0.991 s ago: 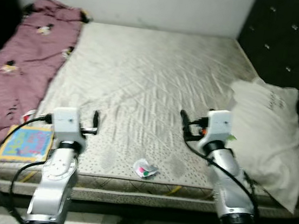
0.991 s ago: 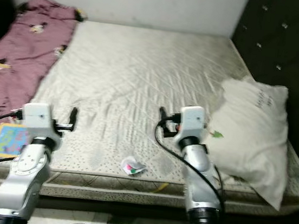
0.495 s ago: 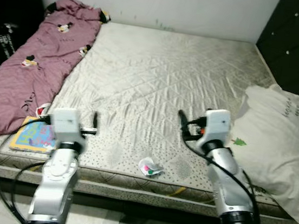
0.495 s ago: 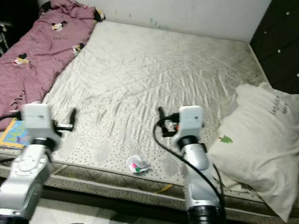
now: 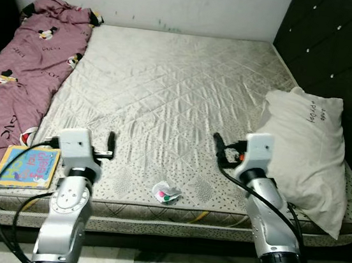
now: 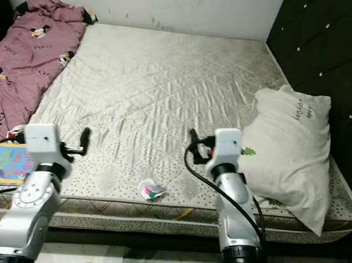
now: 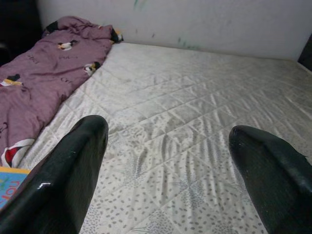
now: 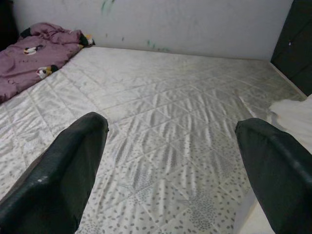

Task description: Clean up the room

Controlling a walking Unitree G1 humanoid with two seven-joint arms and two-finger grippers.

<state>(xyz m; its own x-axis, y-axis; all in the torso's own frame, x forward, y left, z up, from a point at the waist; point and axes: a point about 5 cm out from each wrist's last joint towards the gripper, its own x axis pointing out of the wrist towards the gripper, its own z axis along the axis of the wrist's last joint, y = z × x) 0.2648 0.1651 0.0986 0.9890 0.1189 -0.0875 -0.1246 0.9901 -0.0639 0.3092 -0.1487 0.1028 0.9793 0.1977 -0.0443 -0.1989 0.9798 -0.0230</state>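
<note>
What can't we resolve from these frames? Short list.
- Crumpled wrapper, eye views: too small to tell what it is.
- Writing on the pillow, eye views: too small to read.
- Picture book, left eye view: cover blurred; left wrist view cuts it at the edge behind a finger.
- Maroon blanket: cut off by the left edge.

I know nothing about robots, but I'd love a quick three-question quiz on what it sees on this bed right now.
1. True or false: the crumpled wrapper lies near the mattress front edge.
2. Which side of the robot is the white pillow on: A left, B right?
3. Fill in: the colourful book lies beside the ___ blanket.

Key: 1 true. 2 B. 3 purple.
Both the left gripper and right gripper are open, holding nothing.
</note>
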